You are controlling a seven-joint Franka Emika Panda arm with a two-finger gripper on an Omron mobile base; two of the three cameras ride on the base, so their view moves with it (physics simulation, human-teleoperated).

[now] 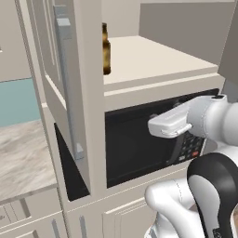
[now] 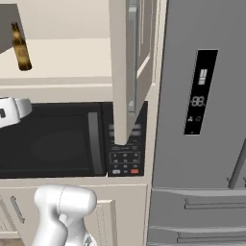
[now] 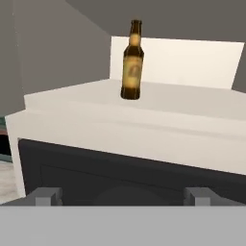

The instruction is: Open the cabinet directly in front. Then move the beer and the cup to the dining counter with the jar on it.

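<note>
Cabinet (image 1: 69, 88) doors are swung wide so you've got a clear line to the beer (image 3: 132, 60) upright on the shelf (image 3: 182, 103), and your claw (image 3: 123, 197) sits spread wide, holding nothing, ready to reach in.

Pale shelf (image 3: 192, 103) inside the opened cabinet (image 1: 88, 93), beer (image 3: 132, 60) stood upright on it, near its left end
</note>
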